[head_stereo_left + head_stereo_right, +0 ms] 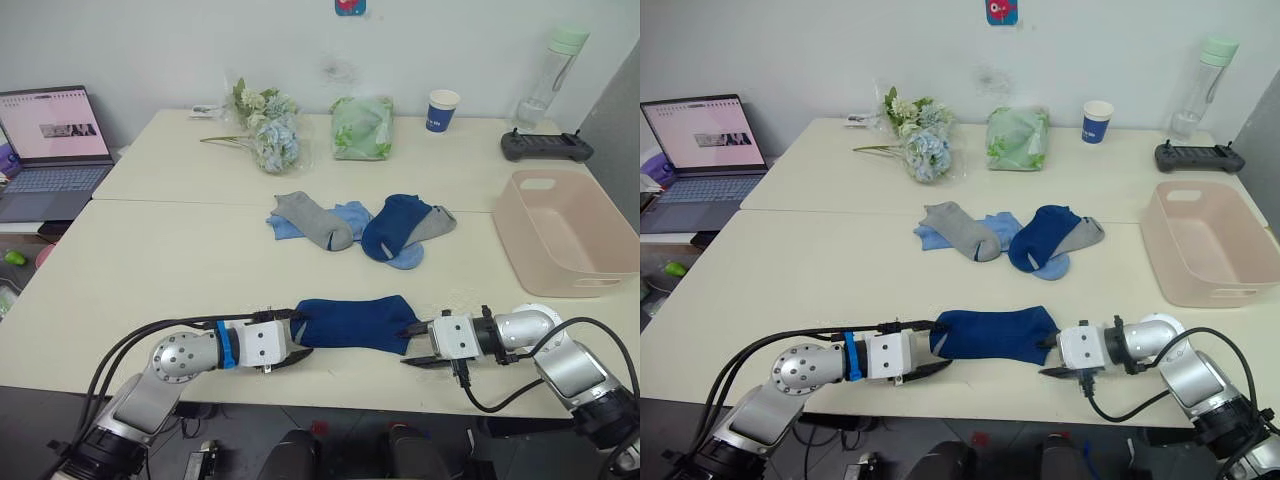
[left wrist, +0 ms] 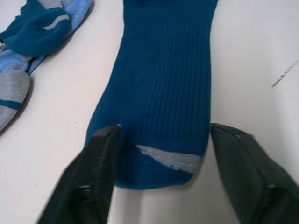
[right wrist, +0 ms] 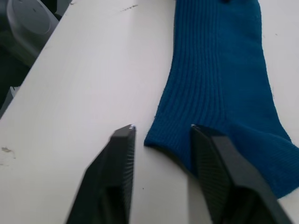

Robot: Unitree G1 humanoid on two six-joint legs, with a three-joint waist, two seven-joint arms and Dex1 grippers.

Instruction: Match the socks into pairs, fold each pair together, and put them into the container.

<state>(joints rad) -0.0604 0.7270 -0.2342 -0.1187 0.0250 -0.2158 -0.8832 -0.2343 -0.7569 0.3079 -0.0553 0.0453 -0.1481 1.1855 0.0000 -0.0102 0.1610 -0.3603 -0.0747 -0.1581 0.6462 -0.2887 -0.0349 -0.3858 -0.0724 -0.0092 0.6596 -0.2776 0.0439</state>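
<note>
Flat ribbed navy sock [image 1: 355,323], left gripper [image 2: 161,182] and right gripper [image 3: 161,133] both spread

Head stereo pair looked fwd/down over the table [image 1: 150,260], far enough to take in both arms. Wrist cams sat close, low, each facing along its fingers. All four shared the navy sock [image 1: 355,322] at the near edge.

Two cream tables [image 1: 180,260] stand pushed together against a plain white wall [image 1: 180,50] — a red-and-blue sticker [image 1: 350,6] marks it near the top. An open laptop [image 1: 50,140] sits on a lower surface at the left, under soft, even light.
</note>
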